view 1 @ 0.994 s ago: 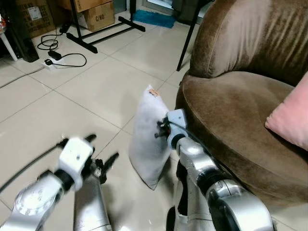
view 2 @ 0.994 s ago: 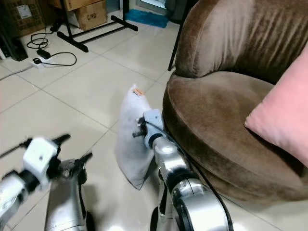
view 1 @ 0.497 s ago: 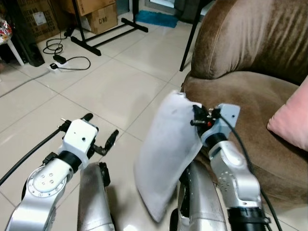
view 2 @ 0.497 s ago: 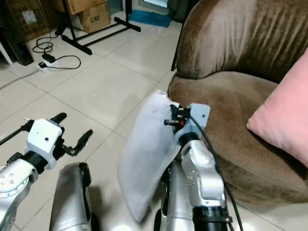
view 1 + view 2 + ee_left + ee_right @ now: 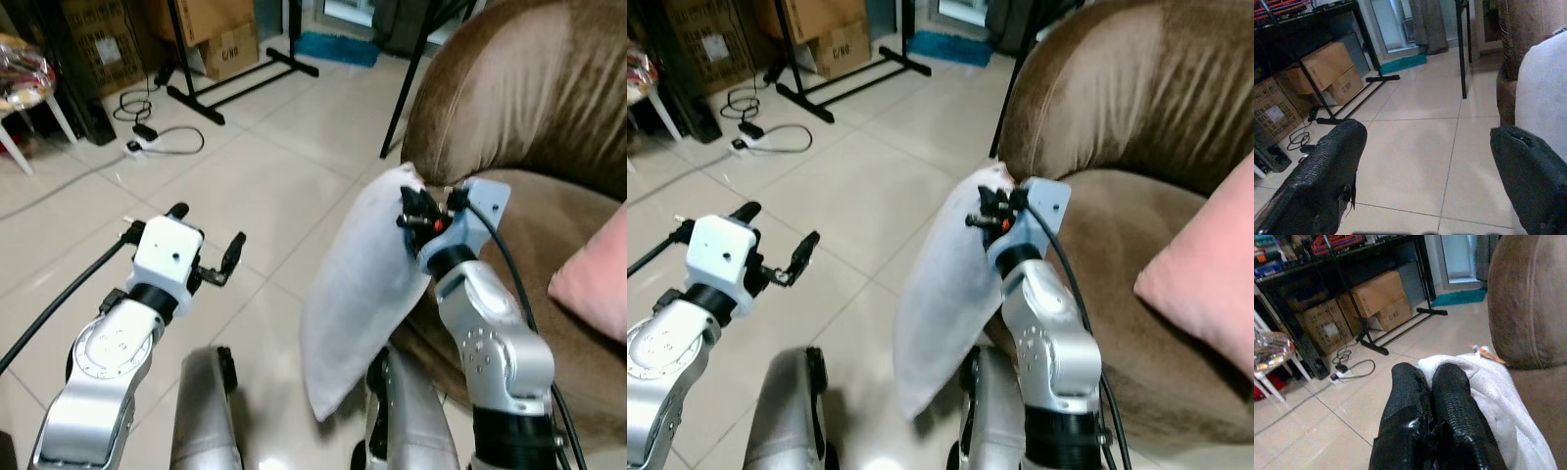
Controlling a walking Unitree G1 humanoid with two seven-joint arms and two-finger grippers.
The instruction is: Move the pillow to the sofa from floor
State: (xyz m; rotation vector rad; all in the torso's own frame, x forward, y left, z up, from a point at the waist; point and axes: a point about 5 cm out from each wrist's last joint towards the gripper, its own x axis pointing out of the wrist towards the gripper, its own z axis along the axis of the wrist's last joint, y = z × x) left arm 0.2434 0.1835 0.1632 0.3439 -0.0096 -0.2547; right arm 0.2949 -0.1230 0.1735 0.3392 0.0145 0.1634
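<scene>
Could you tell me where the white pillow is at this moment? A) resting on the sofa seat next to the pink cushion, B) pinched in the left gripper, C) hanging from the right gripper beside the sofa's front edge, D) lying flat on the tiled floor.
C: the right gripper is shut on the top corner of the white pillow, which hangs off the tiled floor beside the brown sofa; the left gripper is open and empty.

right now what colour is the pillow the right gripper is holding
White, plain with no pattern; the pillow shows best in the left eye view.
</scene>
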